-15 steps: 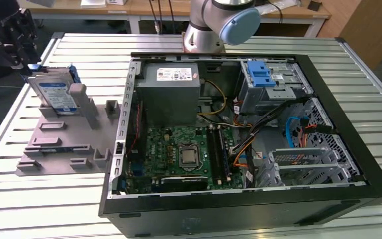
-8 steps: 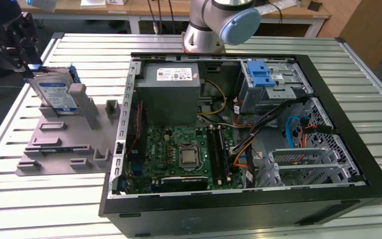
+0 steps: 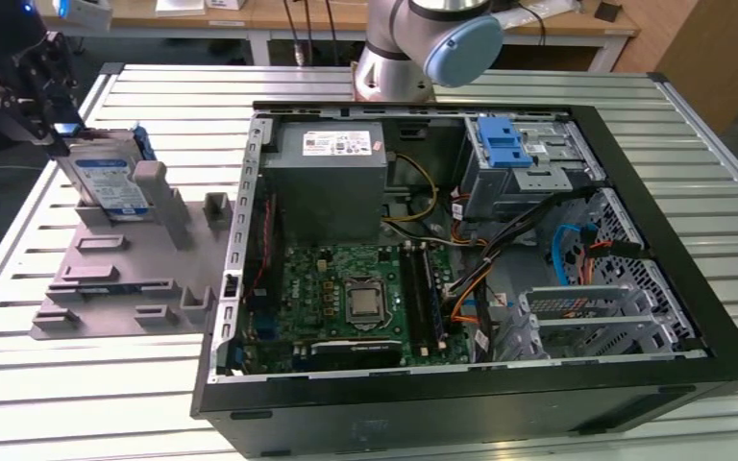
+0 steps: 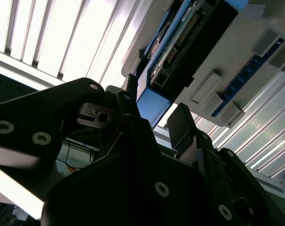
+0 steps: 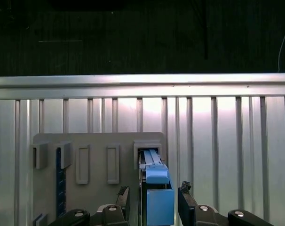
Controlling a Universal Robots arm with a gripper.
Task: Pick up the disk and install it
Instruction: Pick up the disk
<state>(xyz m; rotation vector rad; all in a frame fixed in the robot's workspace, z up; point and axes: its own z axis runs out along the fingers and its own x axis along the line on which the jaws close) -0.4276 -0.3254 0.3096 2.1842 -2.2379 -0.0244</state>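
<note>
The tabletop [image 3: 87, 384] is a silver metal surface of long parallel slats with narrow grooves between them; its ribbing also shows in both wrist views [image 5: 217, 141] [image 4: 62, 37]. Two things lie directly on it, just beside each other. Toward the exterior view's left lies a flat grey fixture plate [image 3: 112, 288] [image 5: 96, 141] with raised blocks and slots. Toward the exterior view's right lies a black computer case [image 3: 472, 403], side panel off and interior facing up. The arm's base [image 3: 388, 77] stands at the far edge.
</note>
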